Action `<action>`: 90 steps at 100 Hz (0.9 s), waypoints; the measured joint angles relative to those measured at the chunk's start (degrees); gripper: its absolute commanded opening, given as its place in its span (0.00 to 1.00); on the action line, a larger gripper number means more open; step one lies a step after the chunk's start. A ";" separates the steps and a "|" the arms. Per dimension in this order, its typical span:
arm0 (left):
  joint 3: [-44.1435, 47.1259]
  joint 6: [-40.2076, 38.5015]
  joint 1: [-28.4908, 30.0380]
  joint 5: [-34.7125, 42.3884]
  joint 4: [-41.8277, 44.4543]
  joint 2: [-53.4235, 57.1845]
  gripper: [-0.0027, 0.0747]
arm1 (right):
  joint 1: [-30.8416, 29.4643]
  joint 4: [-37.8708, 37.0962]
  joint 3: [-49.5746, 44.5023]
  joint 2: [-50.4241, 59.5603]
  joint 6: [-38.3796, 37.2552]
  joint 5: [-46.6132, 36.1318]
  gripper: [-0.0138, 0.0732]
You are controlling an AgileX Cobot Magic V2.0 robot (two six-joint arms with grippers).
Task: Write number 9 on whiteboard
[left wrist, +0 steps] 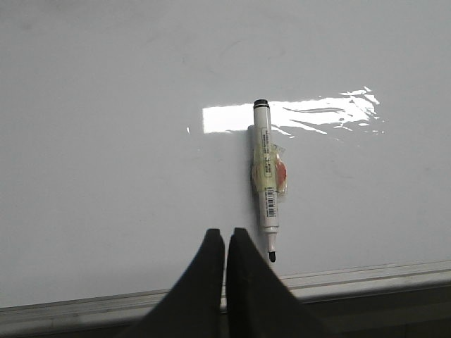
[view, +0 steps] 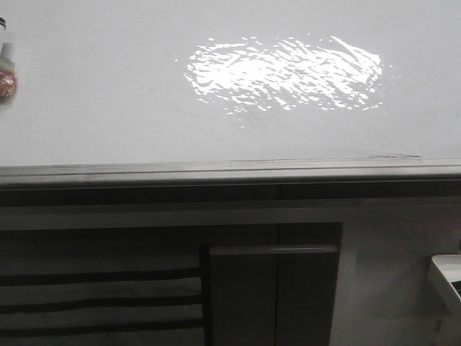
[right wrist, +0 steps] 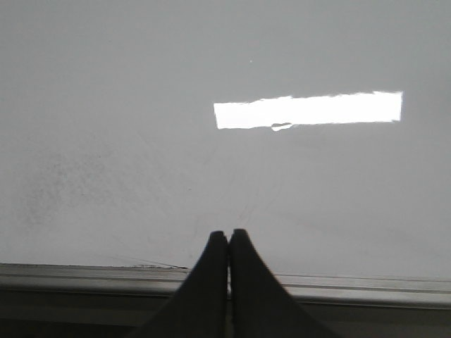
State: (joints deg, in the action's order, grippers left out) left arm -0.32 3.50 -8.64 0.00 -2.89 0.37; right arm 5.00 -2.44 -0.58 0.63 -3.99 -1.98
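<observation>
No 9 on the whiteboard (view: 108, 94) that I can see, so writing is all ahead: marker (left wrist: 266, 182) lies uncapped just beside my left gripper (left wrist: 226, 236), which is clenched empty, as is my right gripper (right wrist: 227, 236).

whiteboard (view: 108, 94): glossy, smooth | edge rail (view: 216, 173): grey metal | marker (left wrist: 266, 179): plastic

Glare-streaked whiteboard (view: 108, 94) above grey cabinet (view: 310, 281)
</observation>
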 measured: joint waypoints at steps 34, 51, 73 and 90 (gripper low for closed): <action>0.00 0.00 0.00 0.00 0.00 0.00 0.01 | 0.00 0.00 0.00 0.00 0.00 0.00 0.08; 0.00 0.00 0.00 0.00 0.00 0.00 0.01 | 0.00 0.00 0.00 0.00 0.00 0.00 0.08; 0.00 0.00 0.00 0.00 0.00 0.00 0.01 | 0.00 0.00 0.00 0.00 0.00 -1.31 0.08; 0.00 0.00 0.00 0.00 0.00 0.00 0.01 | 0.00 0.00 0.00 0.00 0.00 -2.43 0.08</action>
State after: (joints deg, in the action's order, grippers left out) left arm -0.32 3.50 -8.64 0.00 -2.89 0.37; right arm 5.00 -2.44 -0.58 0.63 -3.99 -4.41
